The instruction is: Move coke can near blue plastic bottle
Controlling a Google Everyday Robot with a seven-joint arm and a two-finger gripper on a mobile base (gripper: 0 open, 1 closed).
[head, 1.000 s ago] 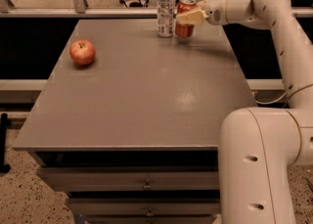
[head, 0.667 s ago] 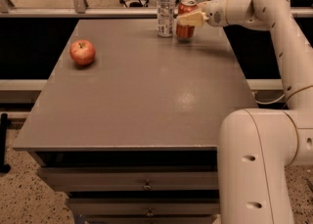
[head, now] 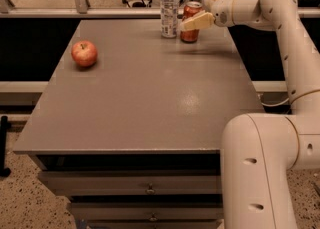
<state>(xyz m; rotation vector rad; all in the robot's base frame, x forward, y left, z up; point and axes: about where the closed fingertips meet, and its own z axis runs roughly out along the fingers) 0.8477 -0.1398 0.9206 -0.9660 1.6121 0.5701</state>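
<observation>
Over the last second the gripper has opened and the can (head: 189, 35) has come down slightly, at the far edge of the worktop (head: 150, 98), right of centre. No visible travel left in the move.

Can is upright, base looks down on the worktop, just beside the bottle (head: 170, 10) on its right. There's a narrow gap between them, not touching as far as I can see. Bottle is upright too, cap on.

Gripper comes in from the right with the arm (head: 280, 3) reaching across the far right corner, and it's open beside the can's upper half. It has already let go of the can.

My read is the placement is effectively done and "near bottle" is satisfied. What's left is the retreat.

The risk is the pull-out. The bottle is close on the left, so backing out should go right or straight up, not sweep left. A snag on the can would tip it into the bottle.

Apple (head: 84, 53) is near the left edge, well apart and not involved.
</observation>
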